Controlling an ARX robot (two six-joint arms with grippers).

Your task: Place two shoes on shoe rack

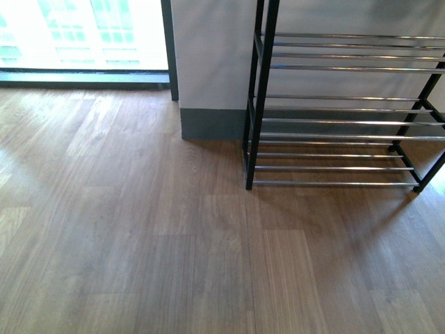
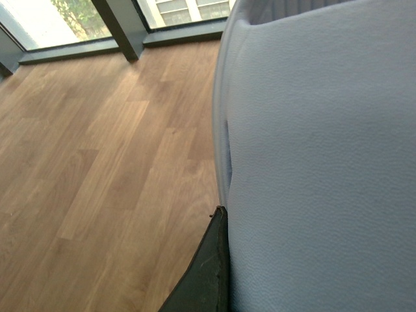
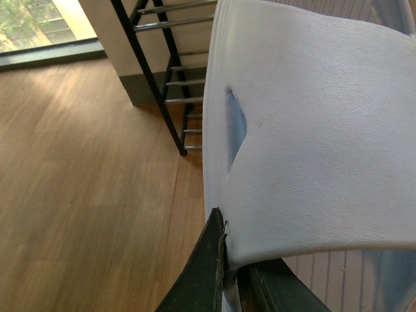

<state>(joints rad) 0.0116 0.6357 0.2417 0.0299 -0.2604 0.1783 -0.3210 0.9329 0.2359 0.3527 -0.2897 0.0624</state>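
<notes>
Pair being carried for the shoe rack (image 1: 348, 122).
Right gripper (image 3: 231, 273) is pinching white sandal (image 3: 312, 130); left gripper's (image 2: 218, 260) closure on bluish sandal (image 2: 325, 162) unclear.

I see a brown wood-plank floor (image 1: 139, 243) running to a bright, washed-out window (image 1: 83, 31) with a dark frame (image 1: 169, 42). Beside it stands a pale grey wall (image 1: 208, 49) with dark skirting (image 1: 212, 124).

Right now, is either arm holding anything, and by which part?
Both hold pale slide sandals. Right jaws pinch the right sandal by its strap's edge; left jaws grip the left sandal, contact spot mostly hidden.
</notes>
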